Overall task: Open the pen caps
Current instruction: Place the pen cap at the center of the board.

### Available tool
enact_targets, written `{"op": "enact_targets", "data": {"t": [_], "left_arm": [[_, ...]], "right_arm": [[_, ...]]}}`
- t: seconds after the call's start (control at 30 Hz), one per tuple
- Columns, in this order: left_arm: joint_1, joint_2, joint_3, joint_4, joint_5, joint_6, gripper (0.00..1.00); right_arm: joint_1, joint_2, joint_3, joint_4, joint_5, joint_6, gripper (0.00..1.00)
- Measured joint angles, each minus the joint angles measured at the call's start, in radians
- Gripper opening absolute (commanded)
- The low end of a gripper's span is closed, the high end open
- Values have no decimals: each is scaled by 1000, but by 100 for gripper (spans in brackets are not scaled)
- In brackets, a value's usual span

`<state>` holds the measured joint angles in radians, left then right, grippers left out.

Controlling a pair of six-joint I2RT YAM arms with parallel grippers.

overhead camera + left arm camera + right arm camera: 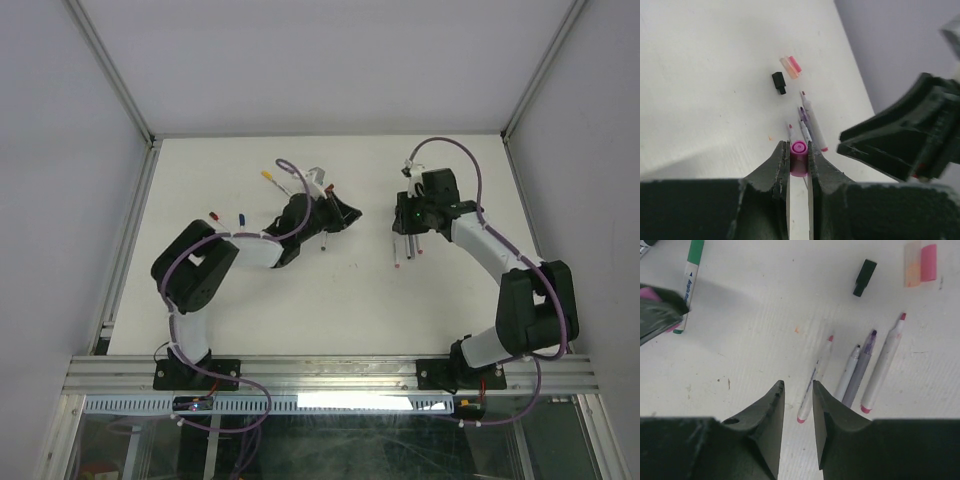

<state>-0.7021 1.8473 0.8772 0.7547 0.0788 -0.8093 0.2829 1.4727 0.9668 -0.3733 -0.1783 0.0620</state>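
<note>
Left wrist view: left fingers [797, 146] clamped on a magenta cap [799, 159], held end-on well above the worktop [705, 75].

Right wrist view: right fingers [798, 387] slightly apart, gripping nothing, poised over four uncapped pens [855, 370] lying side by side. Beyond the pens, a loose black cap [864, 277], then pink and orange caps [921, 265] touching each other.

Likely step in hand: setting down the magenta cap. Carry it toward the loose caps, away from the pens. Lower it close to the worktop before parting the fingers, to stop it bouncing or rolling. Keep clear of the right fingers close alongside.
</note>
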Motion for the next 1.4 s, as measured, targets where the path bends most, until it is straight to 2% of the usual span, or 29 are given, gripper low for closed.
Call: {"op": "enact_targets", "data": {"t": [0.27,0.4,0.57,0.67,0.77,1.1,1.2,1.4], "left_arm": [[-74,310,576,-550,-138,56,0],[-100,458,826,-763,-204,75,0],[-110,604,1046,-914,-219,96,2],[-108,632,1104,-956,-224,101,12],[-108,652,1141,-975,-228,106,16],[-108,659,1156,-991,-219,110,26],[-108,659,1157,-991,-215,110,33],[-108,659,1162,-992,-206,111,36]], "right_arm": [[-152,-1,44,-61,-119,-88,30],[-173,-11,44,-78,-135,-105,30],[-181,-21,44,-82,-153,-114,30],[-188,-21,44,-83,-158,-116,30],[-194,-21,44,-84,-168,-116,30],[-213,-24,44,-87,-184,-116,30],[-217,-24,44,-88,-191,-116,30],[-222,-24,44,-89,-206,-115,30]]}}
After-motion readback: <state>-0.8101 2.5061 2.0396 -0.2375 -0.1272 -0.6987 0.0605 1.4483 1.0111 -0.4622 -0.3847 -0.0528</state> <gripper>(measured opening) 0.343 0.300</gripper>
